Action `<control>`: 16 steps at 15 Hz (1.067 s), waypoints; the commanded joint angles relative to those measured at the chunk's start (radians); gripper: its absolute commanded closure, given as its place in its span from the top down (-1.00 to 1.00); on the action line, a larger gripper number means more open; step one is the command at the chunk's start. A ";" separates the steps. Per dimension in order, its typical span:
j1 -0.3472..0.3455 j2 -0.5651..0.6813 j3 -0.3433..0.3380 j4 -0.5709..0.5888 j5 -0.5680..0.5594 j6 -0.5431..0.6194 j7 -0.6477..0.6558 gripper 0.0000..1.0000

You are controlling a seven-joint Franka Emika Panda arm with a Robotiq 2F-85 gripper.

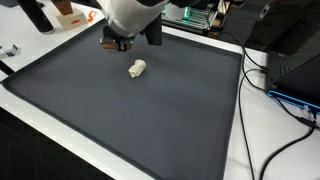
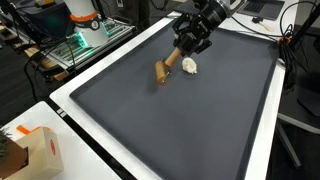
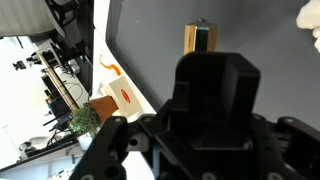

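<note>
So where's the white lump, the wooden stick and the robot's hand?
White lump (image 1: 137, 68): exterior view, on its middle.
Wooden stick (image 2: 163, 72): exterior view, on its lower end.
Hand (image 2: 183, 50): exterior view, between its fingertips.

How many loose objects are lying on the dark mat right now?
1: a white lump. The wooden block beside it is held in the gripper. The arm may hide more.

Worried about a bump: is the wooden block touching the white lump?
Apart. In an exterior view, bare mat shows between the wooden block and the white lump.
</note>
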 commanded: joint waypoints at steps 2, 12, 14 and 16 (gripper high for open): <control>-0.016 -0.048 0.009 -0.045 -0.016 0.043 -0.079 -0.53; -0.063 -0.184 0.026 -0.165 0.023 0.222 -0.296 -0.53; -0.081 -0.225 0.031 -0.203 0.042 0.271 -0.359 -0.53; -0.098 -0.266 0.034 -0.240 0.065 0.318 -0.428 -0.53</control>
